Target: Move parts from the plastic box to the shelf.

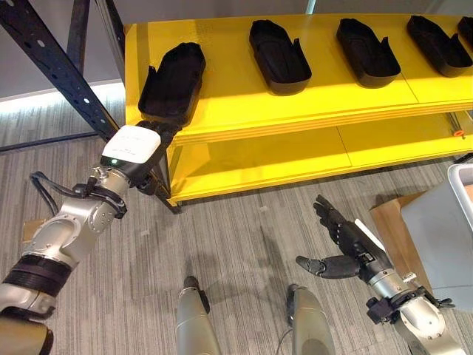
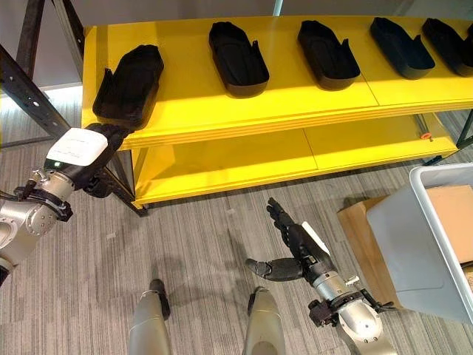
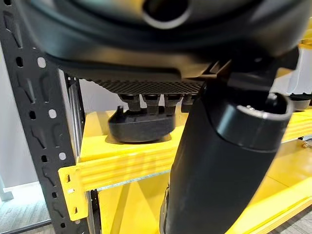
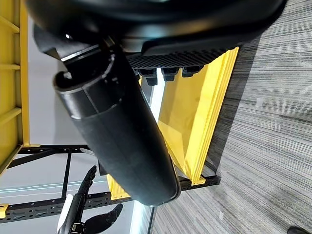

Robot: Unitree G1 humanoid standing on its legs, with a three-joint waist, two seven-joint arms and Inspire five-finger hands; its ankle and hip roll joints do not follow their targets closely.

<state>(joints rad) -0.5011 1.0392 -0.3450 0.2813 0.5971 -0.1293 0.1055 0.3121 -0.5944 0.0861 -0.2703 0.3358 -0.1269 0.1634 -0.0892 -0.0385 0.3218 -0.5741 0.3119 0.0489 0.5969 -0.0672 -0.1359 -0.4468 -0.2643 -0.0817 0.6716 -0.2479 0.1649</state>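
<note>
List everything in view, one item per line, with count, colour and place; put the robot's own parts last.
black parts: five, black, in a row on the top board of the shelf; the leftmost sits at the front left corner.
shelf: one, yellow boards on a dark blue perforated upright frame, ahead of the robot.
plastic box: one, grey, on the floor at the right.
cardboard: one brown piece, on the floor beside the box.
floor: grey striped carpet.
left hand: dark, at the shelf's front left corner, against the leftmost part; fingers hidden.
right hand: dark, open, high over the floor, holding nothing.
</note>
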